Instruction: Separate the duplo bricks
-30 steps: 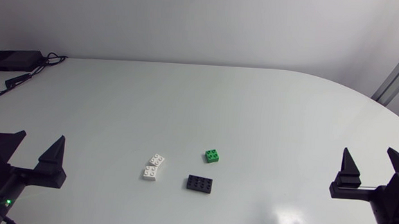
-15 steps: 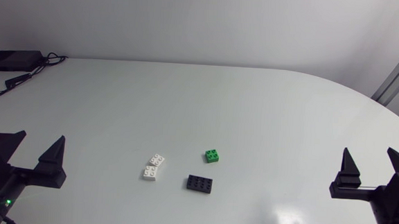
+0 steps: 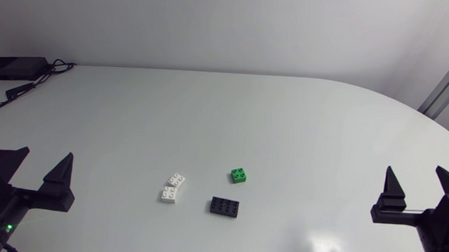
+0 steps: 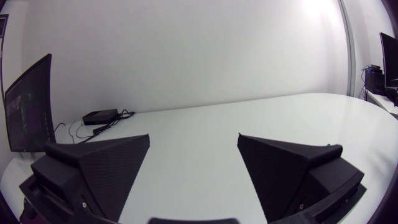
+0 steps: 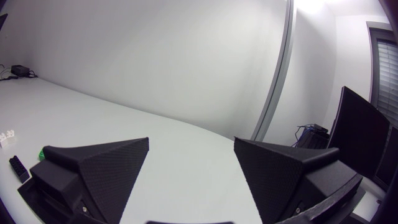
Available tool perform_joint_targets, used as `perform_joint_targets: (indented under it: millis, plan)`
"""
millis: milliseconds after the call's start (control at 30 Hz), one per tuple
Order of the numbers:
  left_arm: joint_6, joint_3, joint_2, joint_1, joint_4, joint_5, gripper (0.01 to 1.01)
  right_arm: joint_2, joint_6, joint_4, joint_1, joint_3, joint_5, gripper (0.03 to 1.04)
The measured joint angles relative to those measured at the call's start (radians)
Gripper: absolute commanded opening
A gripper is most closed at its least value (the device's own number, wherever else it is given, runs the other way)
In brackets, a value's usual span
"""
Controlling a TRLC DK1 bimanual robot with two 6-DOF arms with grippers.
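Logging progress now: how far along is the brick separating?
Looks nearly done: the green brick and black brick lie apart on the table, but the two white bricks touch. In hand: nothing; the left pincer and right pincer sit open and empty at the sides. Left: likely the two white bricks, though I cannot tell if they are joined.
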Motion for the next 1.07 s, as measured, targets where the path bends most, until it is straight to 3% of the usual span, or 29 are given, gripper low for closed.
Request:
perform_joint_targets:
  millis: [567,867,1067]
  plan:
    - [0.0,0.0,0.0,0.0,0.0,0.0,0.987,0.0,0.0,0.0,0.0,0.0,0.0,0.99]
    - [0.0,0.0,0.0,0.0,0.0,0.0,0.987,0.0,0.173,0.0,0.029,-0.002,-0.024,0.99]
    - [0.0,0.0,0.0,0.0,0.0,0.0,0.987,0.0,0.195,0.0,0.035,-0.002,-0.024,0.99]
